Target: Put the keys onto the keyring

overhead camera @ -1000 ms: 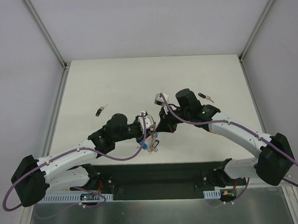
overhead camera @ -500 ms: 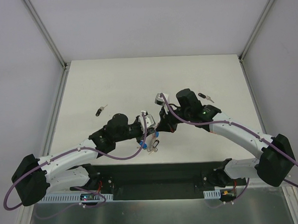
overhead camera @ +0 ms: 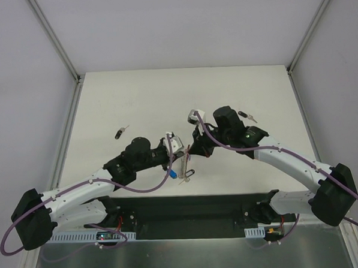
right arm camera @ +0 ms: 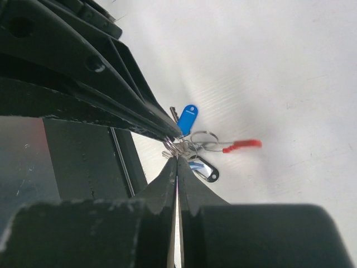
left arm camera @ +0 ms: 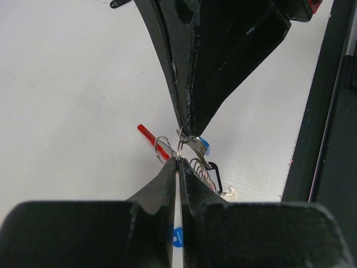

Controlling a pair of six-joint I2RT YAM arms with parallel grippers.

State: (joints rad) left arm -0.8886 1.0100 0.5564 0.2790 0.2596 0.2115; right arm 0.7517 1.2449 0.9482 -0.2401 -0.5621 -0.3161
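Both arms were brought together over the near middle of the table (overhead camera: 165,98), fingertip to fingertip; the keyring (overhead camera: 183,172) was suspended between them, clear of the surface.

The left gripper (left arm camera: 177,163) was found closed, its fingers pressed flat against each other; the wire of the silver ring (left arm camera: 157,151) was seen running into the closed tips, so the metal of the keyring was pinched there; which turn of the wire was caught could not be resolved.

The right gripper (right arm camera: 177,161) was likewise found closed; its tips were set against the cluster of silver metal at the ring, directly opposite the left tips and touching them or nearly so.

The red band (right arm camera: 241,145) was seen projecting sideways from the ring, away from both grippers; a short coiled silver length and a black loop were hung below the ring.

The blue-headed key (right arm camera: 187,119) was located just beside the left fingertips, at the ring; whether it was threaded on could not be told.

Two black-headed keys were left lying on the table, well apart from the grippers; one (overhead camera: 122,133) was placed to the left, the other (overhead camera: 247,115) to the right.
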